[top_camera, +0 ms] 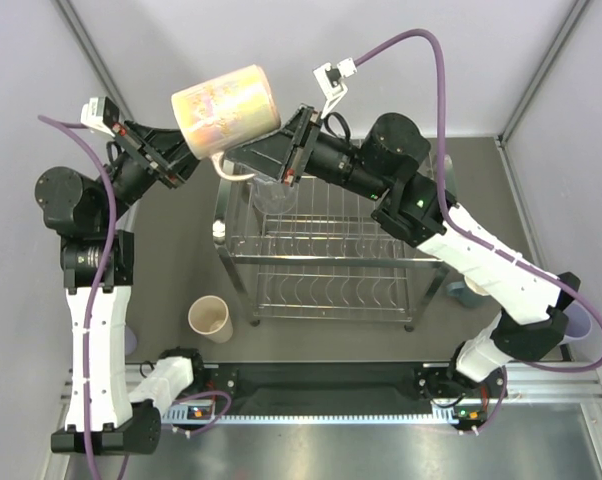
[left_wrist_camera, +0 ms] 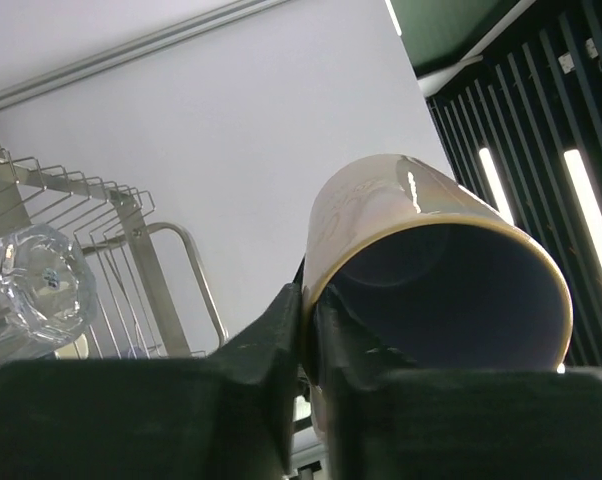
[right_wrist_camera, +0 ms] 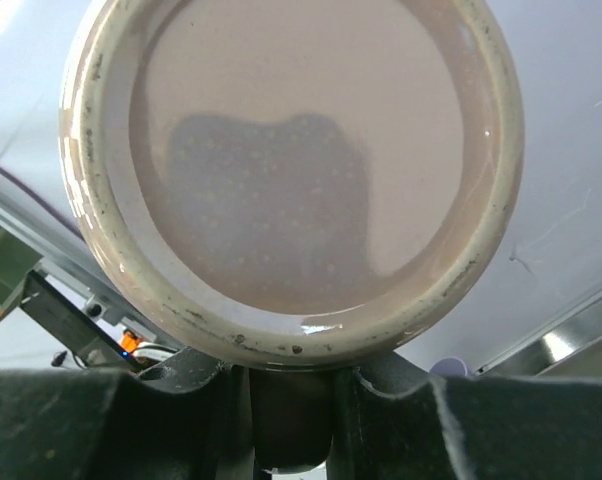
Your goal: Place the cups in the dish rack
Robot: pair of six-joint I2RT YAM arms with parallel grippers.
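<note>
The pink mug (top_camera: 226,108) is held in the air on its side, above the far left corner of the dish rack (top_camera: 321,262), between the two tools. Its rim is pinched by the left tool (top_camera: 186,160): in the left wrist view one finger (left_wrist_camera: 266,350) is seen outside the wall and the other inside the mouth, both pressed against the wall. The mug's base is turned towards the right tool (top_camera: 286,150). In the right wrist view the base fills most of the picture, and the fingers (right_wrist_camera: 196,385) are set narrow, close on either side of a dark part just under the base; whether that part is clamped cannot be told. The rack is placed at the middle of the bench (top_camera: 171,260). A clear glass (left_wrist_camera: 36,280) is seen within the rack, near its far left corner. A beige tumbler (top_camera: 210,319) is stood upright, mouth up, on the bench just beside the rack's near left corner, apart from both tools
</note>
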